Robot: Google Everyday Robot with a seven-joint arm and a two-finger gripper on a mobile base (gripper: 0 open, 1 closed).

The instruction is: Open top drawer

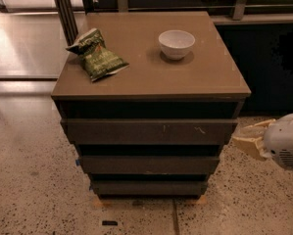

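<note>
The top drawer (148,131) is the widest dark grey-brown front of three, just under the cabinet top, with small pale scratches right of centre. It stands slightly forward of the top edge, with a dark gap above it. My gripper (246,140) is at the right, its pale fingers level with the top drawer's right end and just beside it. The white arm body (288,141) sits behind it at the frame's right edge.
A brown cabinet top (151,80) carries a green snack bag (98,57) at the left and a white bowl (176,43) at the back right. Two lower drawer fronts (148,164) sit below. Speckled floor lies in front; a dark wall stands to the right.
</note>
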